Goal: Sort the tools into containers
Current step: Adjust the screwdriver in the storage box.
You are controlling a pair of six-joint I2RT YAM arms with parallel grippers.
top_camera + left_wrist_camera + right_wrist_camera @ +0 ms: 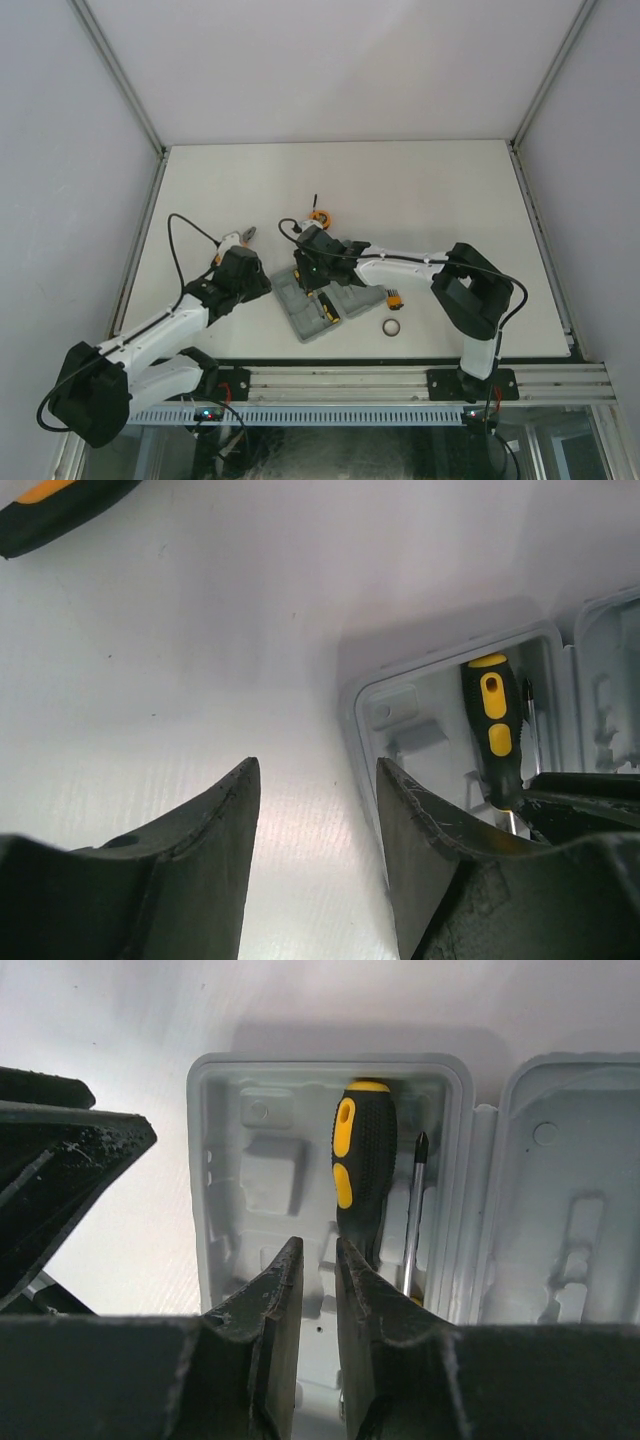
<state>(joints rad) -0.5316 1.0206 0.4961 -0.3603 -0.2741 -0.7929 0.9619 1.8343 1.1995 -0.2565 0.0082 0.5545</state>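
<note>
The grey case (287,297) lies open near the table's front centre. A black-and-yellow screwdriver (360,1160) lies in its left half, and a second screwdriver's shaft (413,1215) lies beside it, pointing the other way. My right gripper (318,1245) hovers over that half, its jaws a narrow gap apart and empty. My left gripper (315,770) is open and empty over bare table just left of the case rim (350,695). The pliers (236,240), tape measure (320,216), bit set (394,297) and dark ring (391,327) lie on the table.
The case's lid half (570,1190) lies open to the right, with empty recesses. A pliers handle (55,505) shows at the top left of the left wrist view. White walls enclose the table, and a metal rail (350,385) runs along the front edge.
</note>
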